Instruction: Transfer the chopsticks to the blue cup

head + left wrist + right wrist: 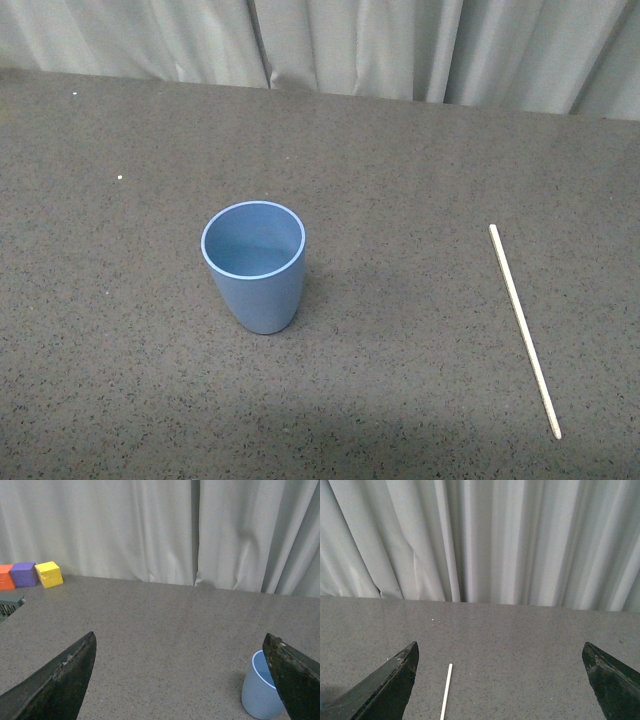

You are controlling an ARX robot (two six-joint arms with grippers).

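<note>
The blue cup stands upright and empty on the dark speckled table, left of centre in the front view. The chopstick lies flat on the table to its right, running away from the front edge. Neither arm shows in the front view. My left gripper is open and empty; the cup shows partly behind one of its fingers. My right gripper is open and empty above the table; the chopstick's end lies between its fingers, nearer one finger.
Grey curtains hang behind the table's far edge. In the left wrist view, orange, purple and yellow blocks sit by the curtain, with a grey object near them.
</note>
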